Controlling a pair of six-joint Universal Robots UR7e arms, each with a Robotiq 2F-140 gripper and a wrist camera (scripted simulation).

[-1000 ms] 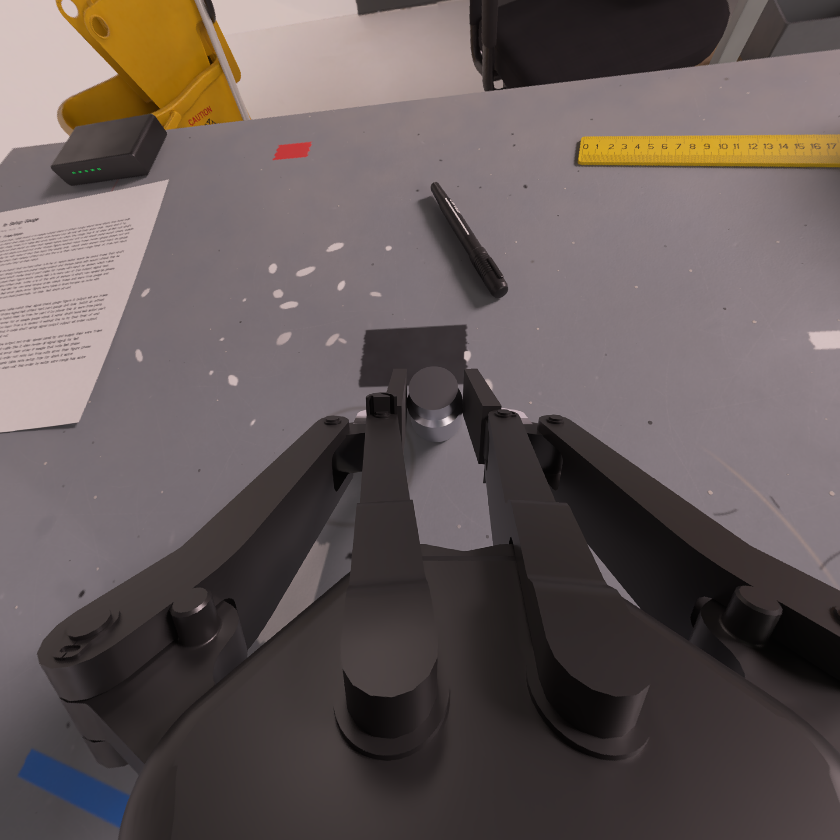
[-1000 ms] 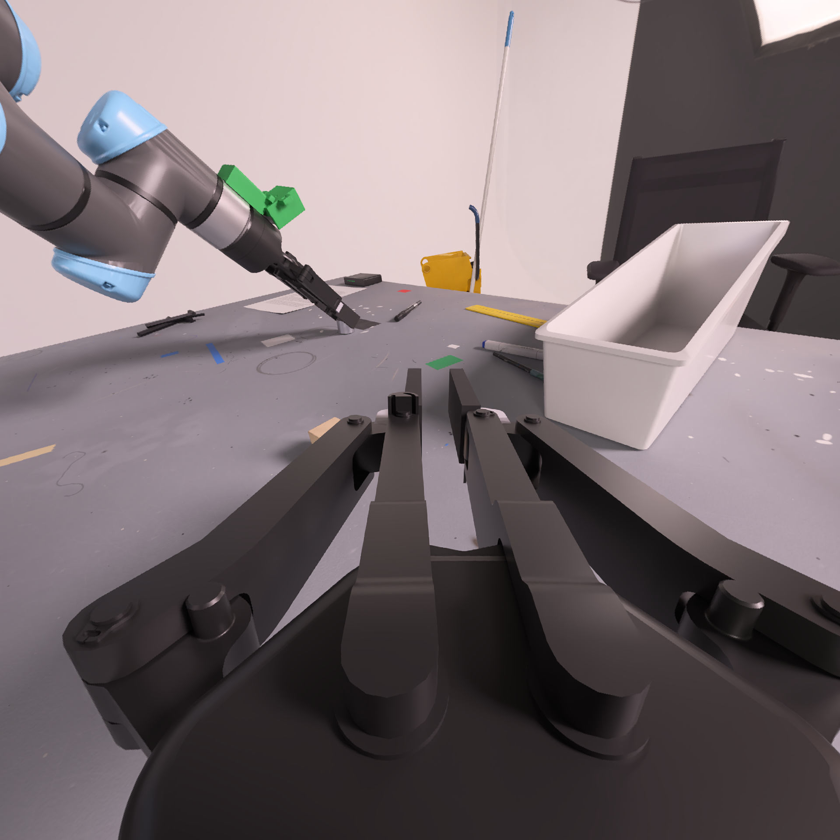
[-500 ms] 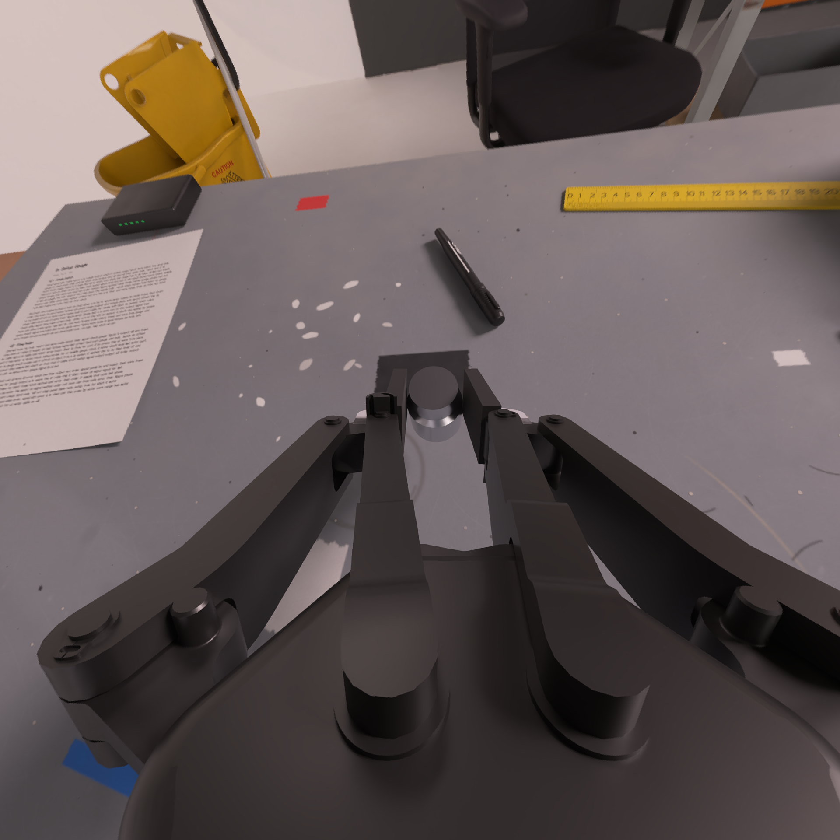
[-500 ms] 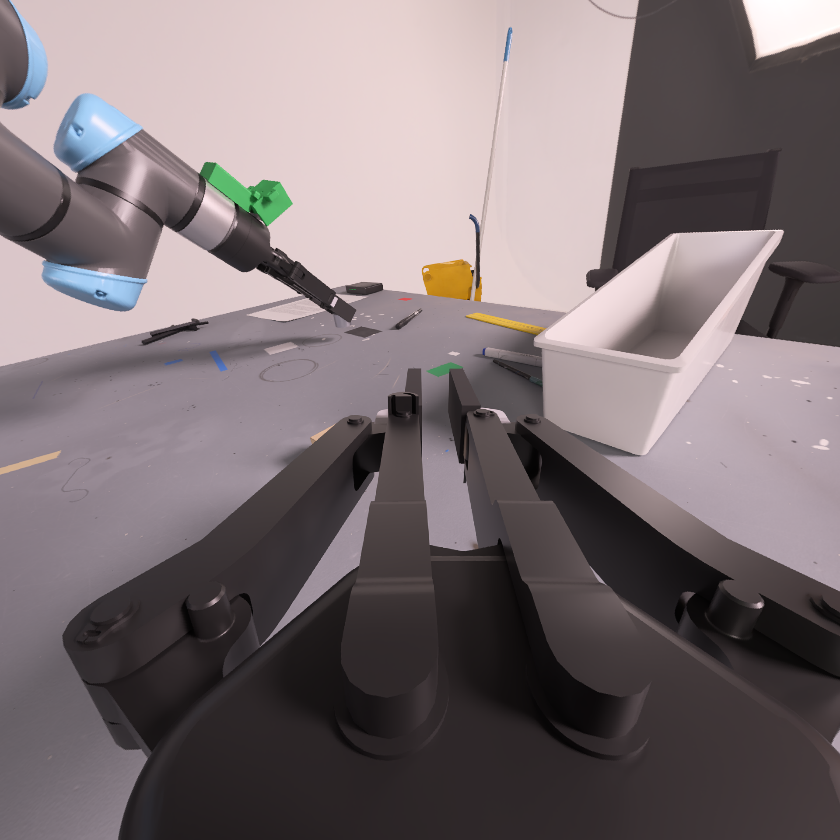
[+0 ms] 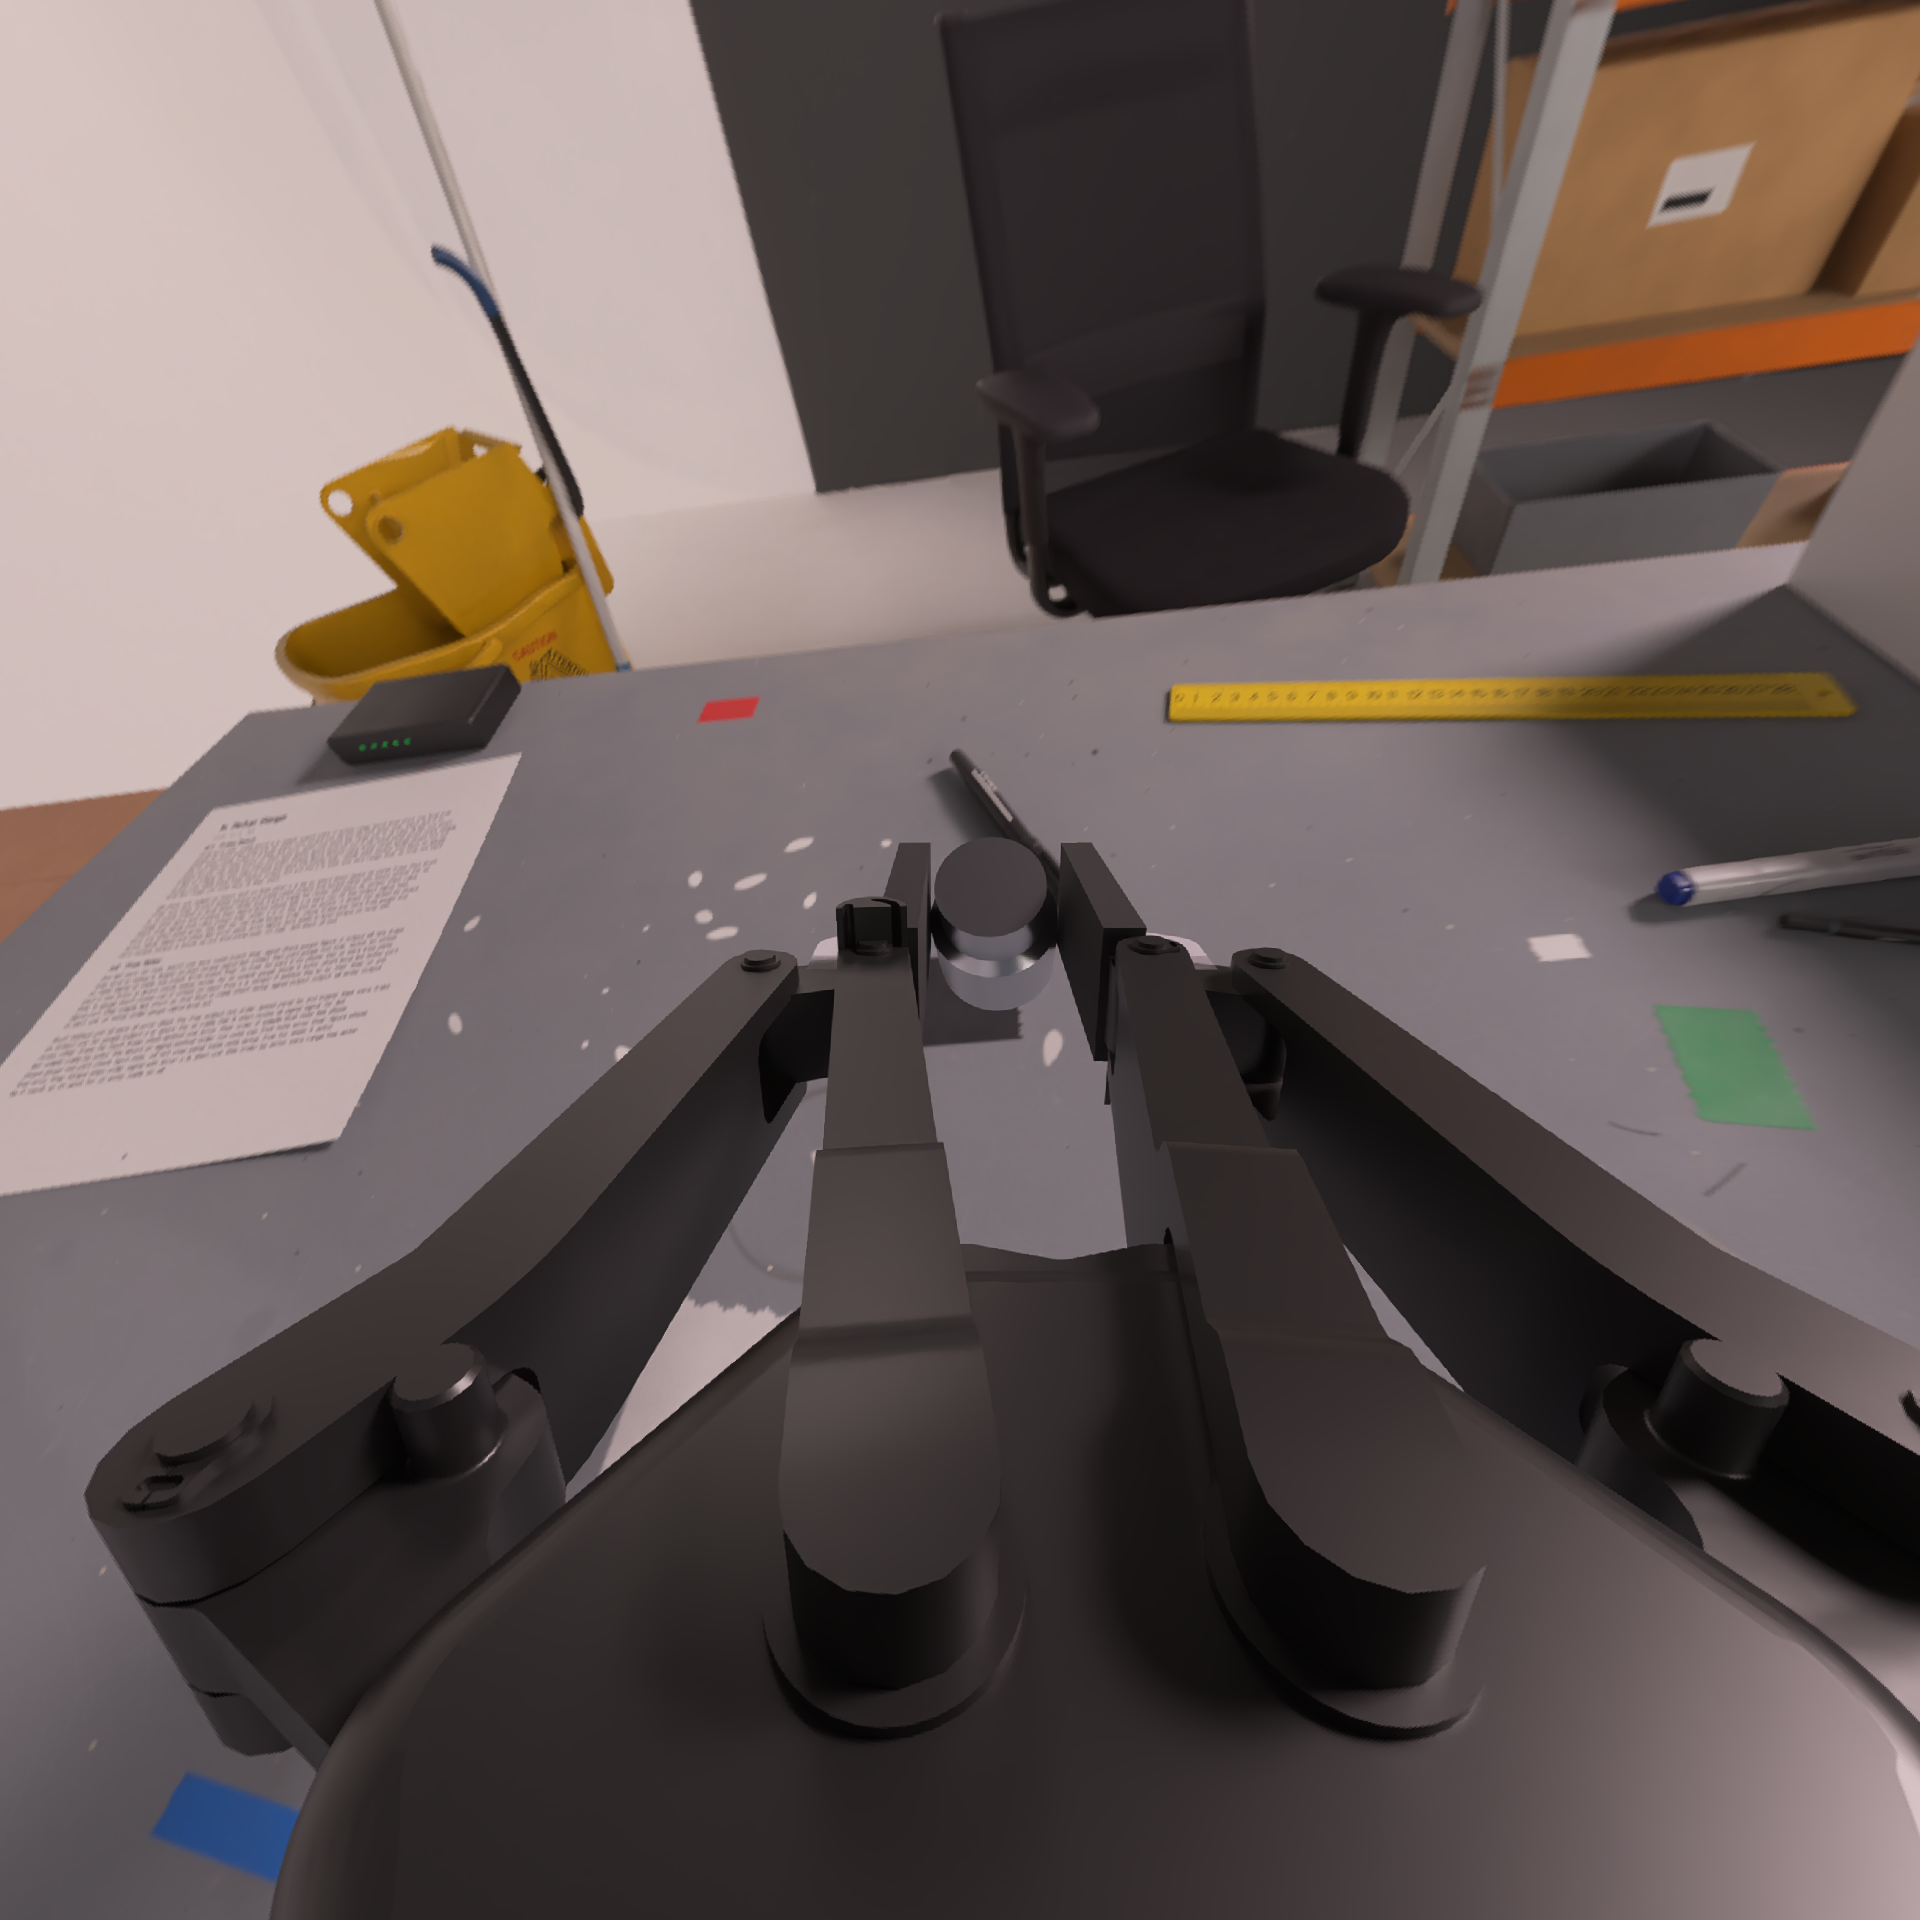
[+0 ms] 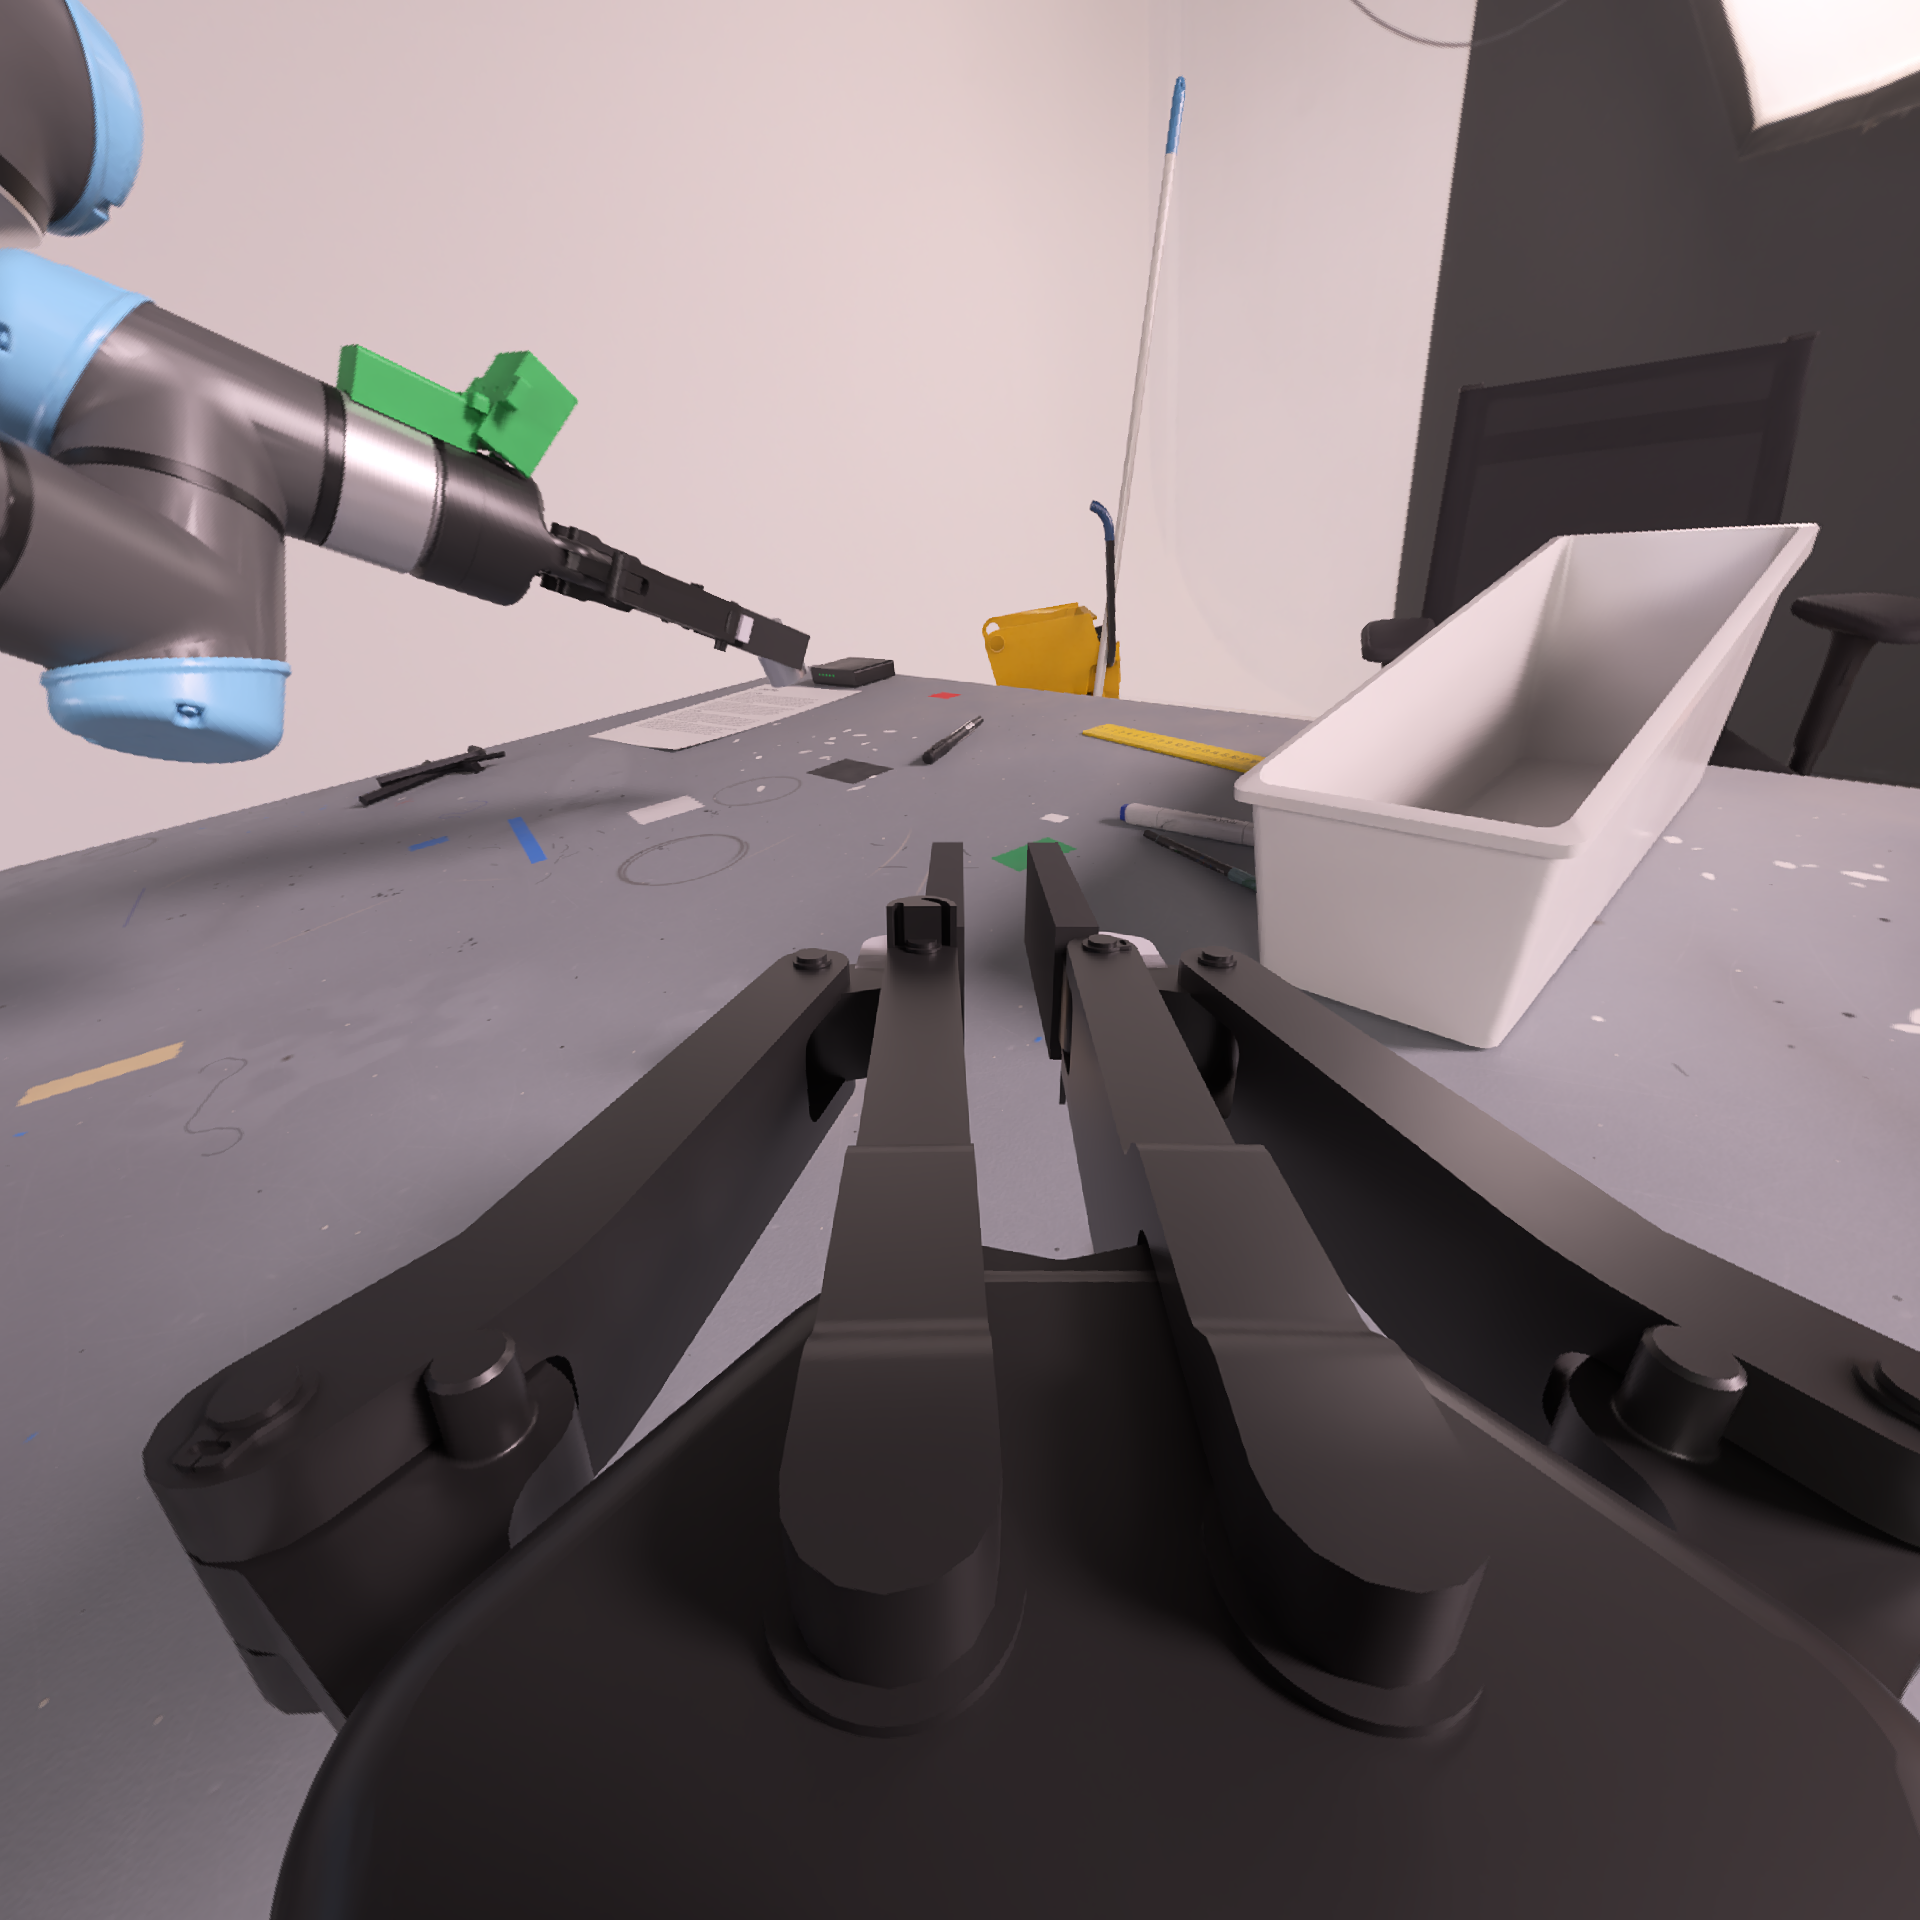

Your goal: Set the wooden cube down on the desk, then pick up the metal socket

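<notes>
My left gripper [image 5: 992, 883] is shut on the metal socket [image 5: 992, 935], a short shiny cylinder with a dark flat top. It holds the socket upright, clear above the grey desk [image 5: 1351, 883]. In the right wrist view the left gripper [image 6: 779, 649] hangs high over the far left of the desk, with a sliver of the socket [image 6: 777, 673] under its tips. My right gripper [image 6: 992, 873] is low over the desk near me. Its fingers are drawn together with a narrow gap and nothing between them. The wooden cube is not in view.
A white bin [image 6: 1507, 831] stands right of my right gripper, with pens [image 6: 1184, 821] beside it. Under the left gripper lie a black marker [image 5: 977, 790], a printed sheet [image 5: 260, 956], a black box [image 5: 426, 717], a yellow ruler [image 5: 1507, 698] and a blue-capped pen [image 5: 1787, 868]. A chair [image 5: 1195, 416] stands beyond the desk.
My left gripper has risen with the socket from the black tape patch to well above the desk. A tan edge seen left of my right gripper is now out of sight.
</notes>
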